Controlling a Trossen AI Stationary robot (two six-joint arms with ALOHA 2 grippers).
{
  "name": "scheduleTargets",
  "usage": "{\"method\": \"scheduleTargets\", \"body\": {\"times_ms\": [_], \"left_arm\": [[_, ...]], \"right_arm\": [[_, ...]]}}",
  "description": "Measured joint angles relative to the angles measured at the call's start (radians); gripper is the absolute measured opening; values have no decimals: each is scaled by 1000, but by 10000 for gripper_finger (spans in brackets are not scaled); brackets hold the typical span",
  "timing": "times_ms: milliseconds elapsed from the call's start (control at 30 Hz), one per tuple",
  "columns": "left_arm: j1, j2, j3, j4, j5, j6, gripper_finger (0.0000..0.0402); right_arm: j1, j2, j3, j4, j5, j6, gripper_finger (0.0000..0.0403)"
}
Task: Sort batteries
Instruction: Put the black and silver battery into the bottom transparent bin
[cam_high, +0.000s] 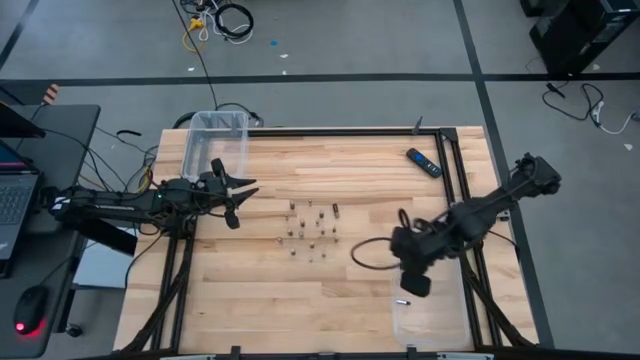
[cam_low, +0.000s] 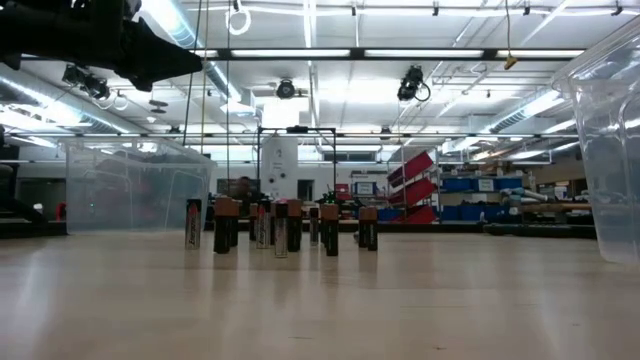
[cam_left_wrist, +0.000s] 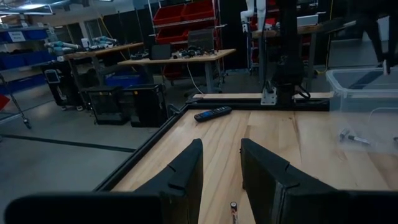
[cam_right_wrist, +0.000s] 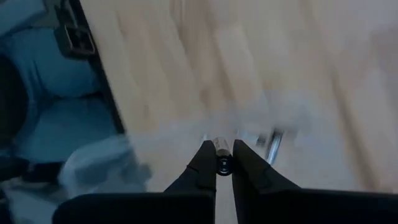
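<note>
High view: the batteries (cam_high: 310, 228) stand clustered at the table (cam_high: 300, 300) centre, each too small to tell apart. The left gripper (cam_high: 238, 196) hovers left of them, fingers apart, beside a clear bin (cam_high: 212, 140). The right gripper (cam_high: 412, 280) hangs near the right edge; its tips are hidden under the arm. A remote (cam_high: 423, 162) lies near the far right corner. Bare wood lies in front of the cluster.

Low view: cells upright in a row; a second bin (cam_low: 612, 140) is cut off at the right.

Left wrist view: fingers (cam_left_wrist: 186, 171) apart, empty.

Right wrist view: blurred; fingers (cam_right_wrist: 202, 163) clamp one battery (cam_right_wrist: 222, 155).
</note>
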Motion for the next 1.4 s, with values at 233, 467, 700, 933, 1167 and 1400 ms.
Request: {"method": "scheduleTargets", "body": {"times_ms": [233,467,700,933,1167,1400], "left_arm": [[0,0,0,0,0,-16,106],[0,0,0,-2,0,-18,106],[0,0,0,-2,0,-18,106],[0,0,0,-5,0,-18,106],[0,0,0,-5,0,-18,106],[0,0,0,-4,0,-18,106]], "right_arm": [[127,-9,-4,-67,-1,284,16],[232,-8,-22,-91,-51,541,21],[285,-8,-24,-91,48,634,63],[283,-8,-24,-96,90,633,79],[264,-8,-24,-40,229,533,77],[150,-8,-24,39,445,244,77]]}}
